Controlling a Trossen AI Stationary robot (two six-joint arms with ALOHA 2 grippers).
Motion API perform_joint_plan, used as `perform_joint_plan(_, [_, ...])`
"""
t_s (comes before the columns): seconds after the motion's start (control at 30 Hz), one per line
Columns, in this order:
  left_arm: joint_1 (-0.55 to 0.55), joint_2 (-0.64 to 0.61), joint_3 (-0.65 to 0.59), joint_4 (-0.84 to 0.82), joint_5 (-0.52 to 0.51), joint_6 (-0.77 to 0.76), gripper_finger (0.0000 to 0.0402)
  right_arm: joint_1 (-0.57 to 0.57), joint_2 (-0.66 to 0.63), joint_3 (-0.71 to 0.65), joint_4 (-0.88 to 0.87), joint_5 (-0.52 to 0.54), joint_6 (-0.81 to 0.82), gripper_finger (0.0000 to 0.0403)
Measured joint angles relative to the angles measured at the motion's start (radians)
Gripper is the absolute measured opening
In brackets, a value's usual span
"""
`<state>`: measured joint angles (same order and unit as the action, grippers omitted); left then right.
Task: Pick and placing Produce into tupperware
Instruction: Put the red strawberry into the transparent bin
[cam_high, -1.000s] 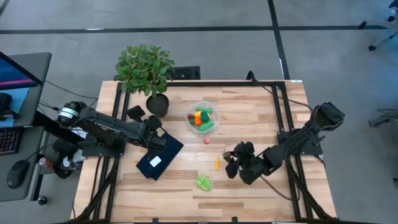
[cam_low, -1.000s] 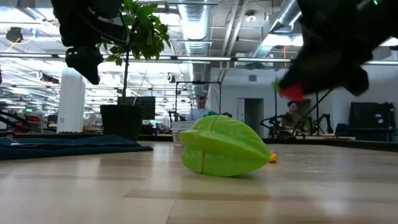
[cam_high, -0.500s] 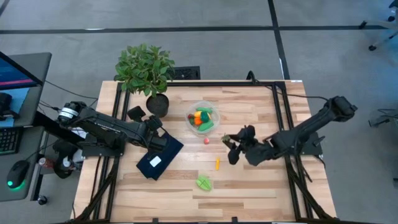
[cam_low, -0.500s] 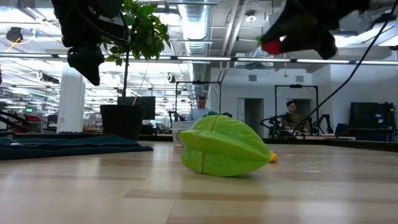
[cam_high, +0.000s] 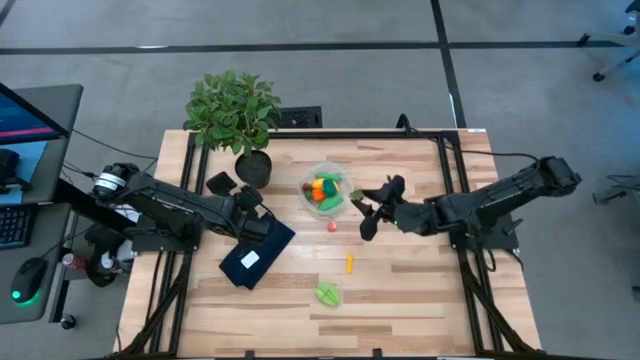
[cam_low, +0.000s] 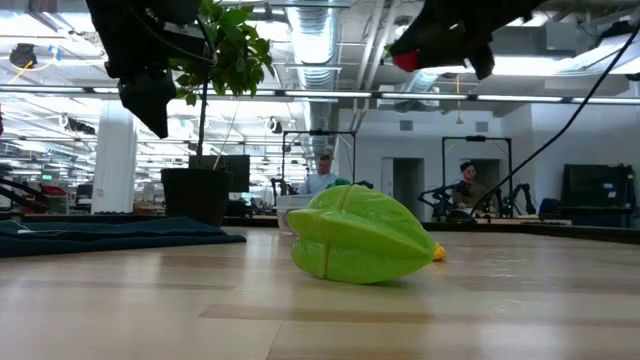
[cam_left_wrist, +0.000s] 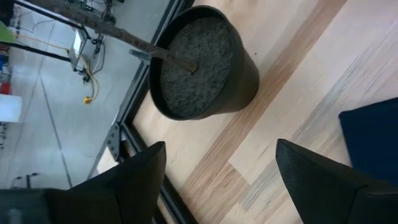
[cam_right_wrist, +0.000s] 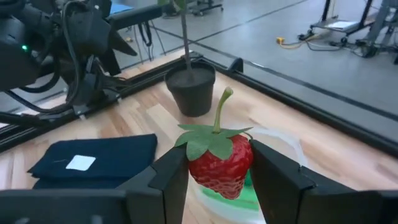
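Tupperware holding produce, right gripper clamping strawberry, left gripper open.

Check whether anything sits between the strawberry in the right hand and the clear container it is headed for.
Nothing visible does. The right hand holds the strawberry just right of the container, above the table. A small red piece lies on the wood below the path, not in it.

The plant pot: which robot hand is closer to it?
Left. The left gripper hangs open just beside the plant pot; the right gripper, holding a strawberry, is across the table by the tupperware.
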<state>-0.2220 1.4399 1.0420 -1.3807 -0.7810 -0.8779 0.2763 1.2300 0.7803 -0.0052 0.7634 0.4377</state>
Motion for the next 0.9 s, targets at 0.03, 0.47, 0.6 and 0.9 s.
perform_joint_plan(0.03, [0.000,0.000,0.000,0.007,0.002,-0.001,0.0290,-0.017,0.000,0.000,0.009,-0.018,-0.020,0.0151])
perform_joint_plan(0.47, [0.000,0.000,0.000,0.103,0.074,0.027,0.0265,-0.241,0.001,0.000,0.037,-0.266,-0.198,0.0157])
perform_joint_plan(0.6, [0.000,0.000,0.000,0.176,0.117,0.058,0.0265,-0.305,0.001,0.000,0.037,-0.345,-0.243,0.0150])
perform_joint_plan(0.9, [0.000,0.000,0.000,0.336,0.214,0.095,0.0265,-0.420,0.049,-0.002,0.040,-0.513,-0.314,0.0156])
